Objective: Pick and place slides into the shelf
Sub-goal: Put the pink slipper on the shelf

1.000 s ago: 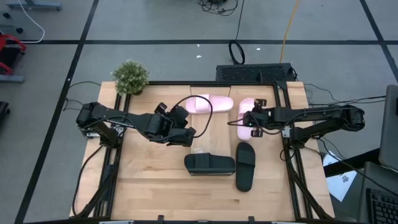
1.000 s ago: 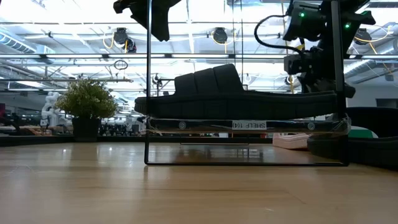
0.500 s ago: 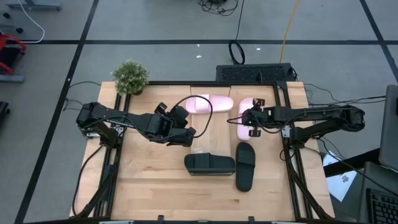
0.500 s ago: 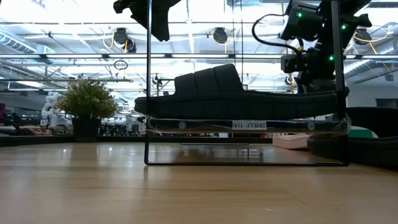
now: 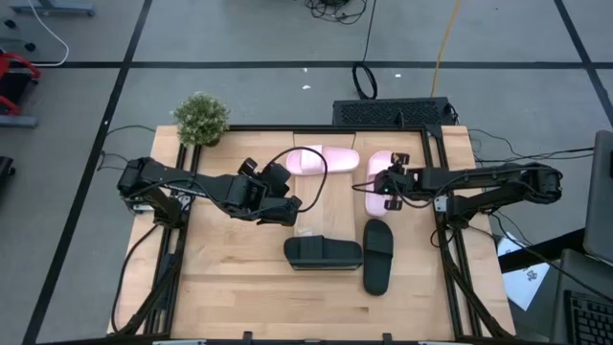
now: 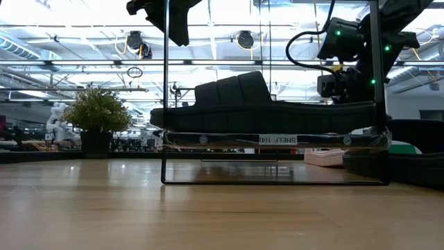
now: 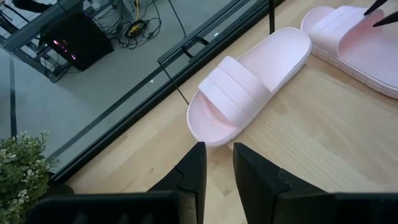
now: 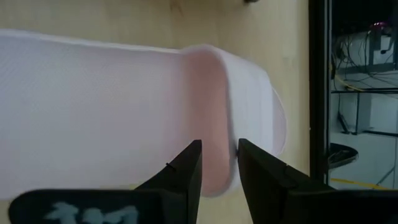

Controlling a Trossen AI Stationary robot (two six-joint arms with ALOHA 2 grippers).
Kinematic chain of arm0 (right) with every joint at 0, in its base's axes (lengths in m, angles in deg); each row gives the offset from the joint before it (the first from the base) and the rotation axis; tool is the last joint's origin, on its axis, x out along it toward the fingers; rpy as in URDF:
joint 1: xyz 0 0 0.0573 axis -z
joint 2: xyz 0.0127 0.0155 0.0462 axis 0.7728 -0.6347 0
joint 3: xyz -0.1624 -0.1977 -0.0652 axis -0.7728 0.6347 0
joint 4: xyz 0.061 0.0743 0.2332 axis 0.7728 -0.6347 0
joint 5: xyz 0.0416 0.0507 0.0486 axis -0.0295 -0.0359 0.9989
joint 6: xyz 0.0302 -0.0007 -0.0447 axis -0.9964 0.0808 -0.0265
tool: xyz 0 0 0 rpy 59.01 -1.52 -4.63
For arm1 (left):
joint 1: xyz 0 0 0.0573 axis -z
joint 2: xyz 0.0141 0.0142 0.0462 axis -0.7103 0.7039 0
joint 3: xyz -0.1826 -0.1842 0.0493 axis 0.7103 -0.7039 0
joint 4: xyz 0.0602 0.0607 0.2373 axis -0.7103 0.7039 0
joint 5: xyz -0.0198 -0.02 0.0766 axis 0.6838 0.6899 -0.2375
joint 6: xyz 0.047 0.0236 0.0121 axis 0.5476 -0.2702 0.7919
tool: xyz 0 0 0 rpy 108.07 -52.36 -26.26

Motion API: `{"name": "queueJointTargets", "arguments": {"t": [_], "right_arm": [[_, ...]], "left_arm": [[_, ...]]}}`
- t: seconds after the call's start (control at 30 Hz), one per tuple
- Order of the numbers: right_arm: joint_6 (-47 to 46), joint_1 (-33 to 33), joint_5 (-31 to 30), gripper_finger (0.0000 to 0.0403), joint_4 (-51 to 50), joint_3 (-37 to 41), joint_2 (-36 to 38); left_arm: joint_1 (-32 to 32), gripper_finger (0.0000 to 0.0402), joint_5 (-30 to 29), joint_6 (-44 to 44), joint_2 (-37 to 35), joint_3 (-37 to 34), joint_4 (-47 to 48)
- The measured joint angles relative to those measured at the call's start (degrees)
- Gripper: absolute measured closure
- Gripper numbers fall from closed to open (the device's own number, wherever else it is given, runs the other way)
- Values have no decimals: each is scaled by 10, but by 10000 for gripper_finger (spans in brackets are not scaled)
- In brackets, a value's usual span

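Observation:
Two pale pink slides lie sole-down at the far side of the table, one [image 5: 323, 160] [image 7: 245, 90] to the left of the other [image 5: 379, 165] [image 8: 112, 93]. One black slide [image 5: 323, 252] [image 6: 263, 111] rests on the shelf [image 6: 164, 139]. The other black slide [image 5: 377, 255] lies on the table beside it. My right gripper [image 5: 381, 182] [image 8: 219, 144] hovers over the right pink slide's strap, with only a narrow slit between its fingers. My left gripper [image 5: 290, 206] [image 7: 219, 149] waits near the left pink slide, slightly open and empty.
A potted plant [image 5: 201, 117] stands at the far left corner. A black frame [image 5: 287, 127] runs around the tabletop. Bare wood lies at the near left [image 5: 230, 278].
My right gripper has come down a little over the right pink slide and has shifted slightly toward the table's left. Nothing else has moved.

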State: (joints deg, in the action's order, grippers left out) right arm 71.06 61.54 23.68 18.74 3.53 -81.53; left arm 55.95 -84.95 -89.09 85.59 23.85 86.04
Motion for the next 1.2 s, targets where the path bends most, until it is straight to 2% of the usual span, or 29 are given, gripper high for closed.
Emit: {"name": "queueJointTargets", "arguments": {"t": [0.17,0.33,0.67,0.87,1.03,1.2], "right_arm": [[13,0,-3,310,45,23,0],[34,1,-46,318,81,47,0],[53,33,-77,395,114,61,0],[47,57,-82,396,112,61,0],[67,63,-122,400,111,58,0],[69,63,-120,401,114,36,18]], "left_arm": [[0,325,0,3,0,0,0],[0,325,0,9,0,0,0],[-1,325,0,10,0,0,0],[-1,325,0,9,0,0,0],[-1,325,0,2,0,0,0],[-1,325,0,1,0,0,0]]}}
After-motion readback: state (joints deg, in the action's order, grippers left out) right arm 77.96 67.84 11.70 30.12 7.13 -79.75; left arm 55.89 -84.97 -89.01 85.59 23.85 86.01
